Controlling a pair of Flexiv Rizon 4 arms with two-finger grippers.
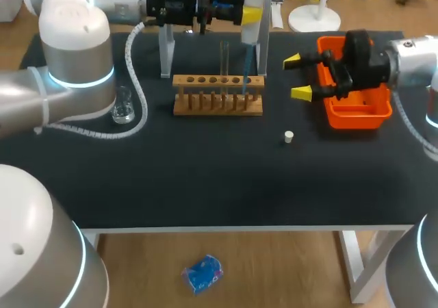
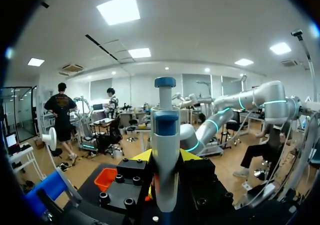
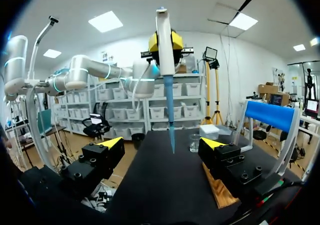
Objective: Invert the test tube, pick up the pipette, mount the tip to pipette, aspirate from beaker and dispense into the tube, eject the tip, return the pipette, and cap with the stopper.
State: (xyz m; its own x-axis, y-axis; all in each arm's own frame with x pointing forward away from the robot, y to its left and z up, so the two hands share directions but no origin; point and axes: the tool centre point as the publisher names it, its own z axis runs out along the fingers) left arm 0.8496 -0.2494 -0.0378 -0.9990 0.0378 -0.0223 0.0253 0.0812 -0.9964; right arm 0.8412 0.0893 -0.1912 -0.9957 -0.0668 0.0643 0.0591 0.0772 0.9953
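The left gripper [image 3: 165, 44] is clamped on the pipette [image 2: 165, 135], 1 yellow finger on each side of its white body, and holds it upright with the plunger on top. A blue tip [image 3: 170, 112] is mounted on it and points straight down. In the head view the tip hangs over the right end of the wooden rack [image 1: 217, 96], just beside the tube [image 1: 224, 58] and apart from it. How far its point is above the rack I cannot tell.

The tube stands upright in a middle hole of the rack, mouth up, uncapped. The stopper [image 1: 289, 137] lies on the dark worktop [image 1: 205, 178] in front of the rack's right end, well apart from both grippers.

The right gripper [image 1: 297, 77] is open, its 2 fingers spread wide with nothing between them. It hangs between the rack and the orange bin [image 1: 356, 113], facing the pipette. In its own wrist view the blue tip hangs ahead of it, midway between its fingers, and the rack's end sits just beside 1 finger.

The beaker [image 1: 123, 107] stands on the worktop left of the rack, close to the left arm's elbow. The blue-topped stand [image 1: 165, 48] rises behind the rack, under the left gripper.
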